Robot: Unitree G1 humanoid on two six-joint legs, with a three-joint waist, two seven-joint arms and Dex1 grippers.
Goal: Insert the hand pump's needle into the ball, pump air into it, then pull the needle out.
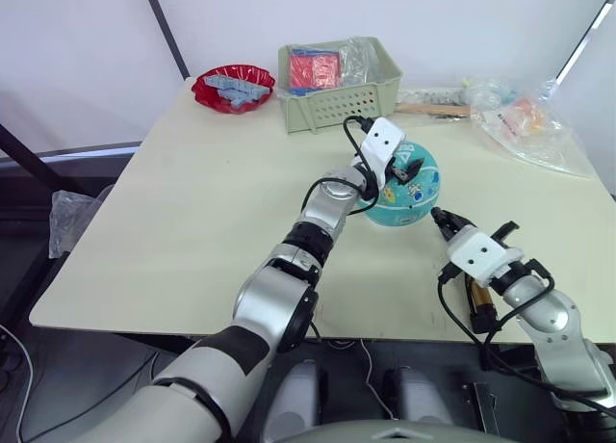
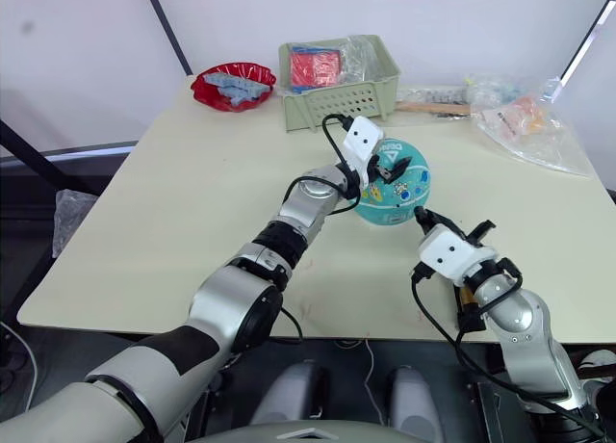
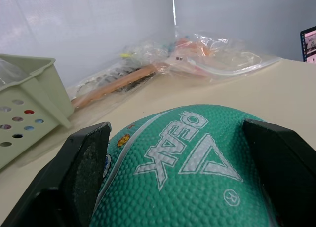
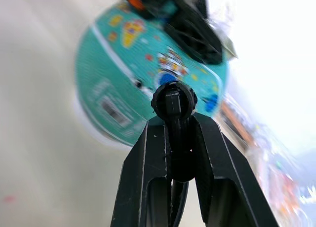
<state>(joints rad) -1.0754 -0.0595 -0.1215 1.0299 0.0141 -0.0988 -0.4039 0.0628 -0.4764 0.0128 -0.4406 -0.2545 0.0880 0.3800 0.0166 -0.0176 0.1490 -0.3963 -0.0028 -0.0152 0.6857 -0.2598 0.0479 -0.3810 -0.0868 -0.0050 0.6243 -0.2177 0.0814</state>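
Note:
The teal ball [image 1: 412, 200] with its white triangle logo [image 3: 197, 155] rests on the table, mid-right. My left gripper [image 1: 409, 169] reaches over its top, one black finger [image 3: 81, 163] pressed on each side, so it is shut on the ball. My right gripper [image 1: 441, 218] is close to the ball's near right side and is shut on the needle's black fitting [image 4: 174, 101], which points at the ball [image 4: 113, 69]. The thin pin itself cannot be made out. A small dark valve hole [image 4: 138, 83] shows on the ball. The gold hand pump [image 1: 478, 308] lies on the table by my right wrist.
A green perforated basket [image 1: 337, 104] stands at the back with red packets inside. A red bowl [image 1: 233, 85] sits to its left. Clear plastic bags [image 1: 525, 116] and a wooden stick [image 1: 433, 108] lie at the back right. The table's front edge [image 1: 385, 332] is near my right arm.

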